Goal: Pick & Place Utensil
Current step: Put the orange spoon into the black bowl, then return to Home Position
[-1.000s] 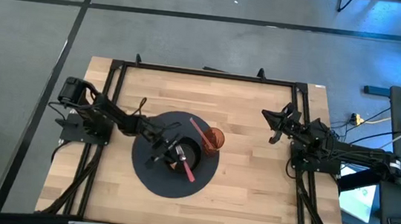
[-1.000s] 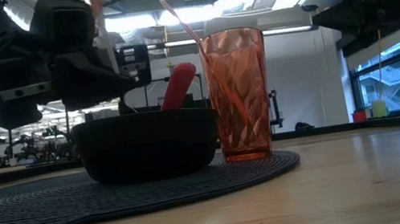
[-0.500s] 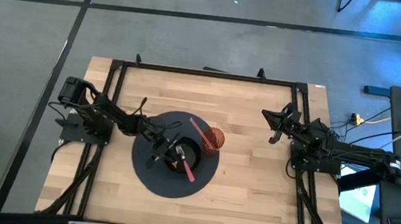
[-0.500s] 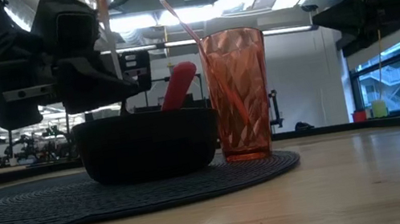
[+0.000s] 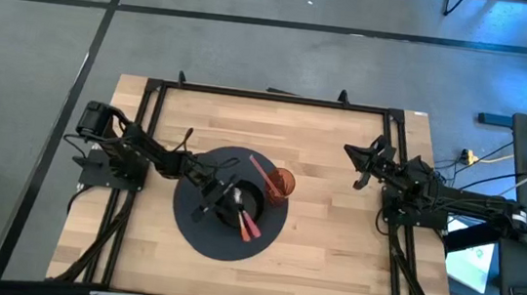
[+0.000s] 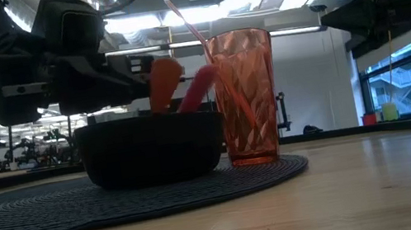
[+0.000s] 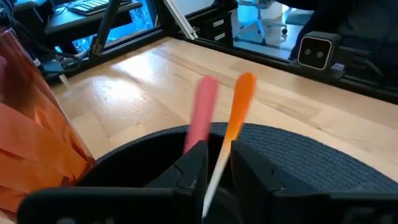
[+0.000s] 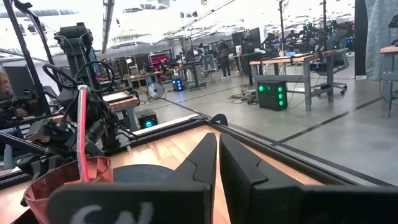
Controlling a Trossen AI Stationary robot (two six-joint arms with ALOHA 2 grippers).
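A black bowl [image 5: 238,204] stands on a round dark placemat [image 5: 191,233], with an orange-red tumbler [image 5: 281,183] beside it that holds a thin pink utensil [image 6: 189,24]. Two utensils lean in the bowl, their handles over its rim: an orange one [image 7: 241,102] and a pink one [image 7: 202,112]. My left gripper [image 7: 217,154] is at the bowl, open, with a finger on either side of the orange utensil's pale shaft [image 7: 213,182]. My right gripper [image 5: 360,164] waits shut at the table's right. My left gripper has its fingers [image 7: 194,163] on either side of the orange utensil's pale shaft, coming almost level from the table's left. The shaft looks thinner than the gap, and I cannot tell whether either finger touches it. The utensil leans in the bowl, handle up.
Bare wooden tabletop [image 5: 332,243] lies right of and nearer than the placemat. A black frame [image 5: 269,96] runs around the table. The tumbler [image 6: 246,96] stands close against the bowl's [image 6: 152,145] right side.
The orange utensil, which stood upright at my left gripper, has tipped over. It now leans in the bowl next to the pink one, its handle slanting out over the near rim. The pink utensil has shifted a little toward the tumbler.
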